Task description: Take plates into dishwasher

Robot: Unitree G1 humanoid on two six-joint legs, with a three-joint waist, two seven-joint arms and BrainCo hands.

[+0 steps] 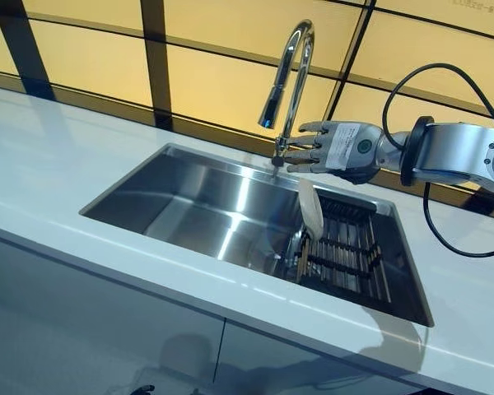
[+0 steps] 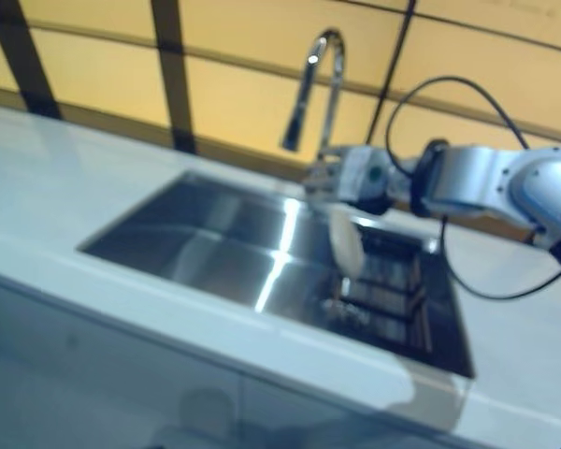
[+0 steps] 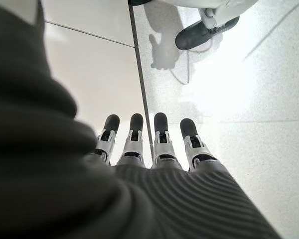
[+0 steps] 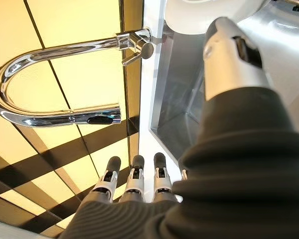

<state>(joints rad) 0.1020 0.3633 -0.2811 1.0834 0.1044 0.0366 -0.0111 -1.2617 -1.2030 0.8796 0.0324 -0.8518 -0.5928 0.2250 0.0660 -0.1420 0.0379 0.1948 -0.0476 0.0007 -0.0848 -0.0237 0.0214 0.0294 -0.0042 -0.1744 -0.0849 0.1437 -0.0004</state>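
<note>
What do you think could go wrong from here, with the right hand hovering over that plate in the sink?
1. The plate stands on edge in the rack; a nudge from the right hand, open above it, could tip it into the sink.
2. The faucet is right beside that hand's fingers, so reaching down may knock it.
3. The left hand hangs open toward the floor, giving no support.

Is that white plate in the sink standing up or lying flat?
Standing up. The plate is on edge in the dark rack inside the sink.
</note>
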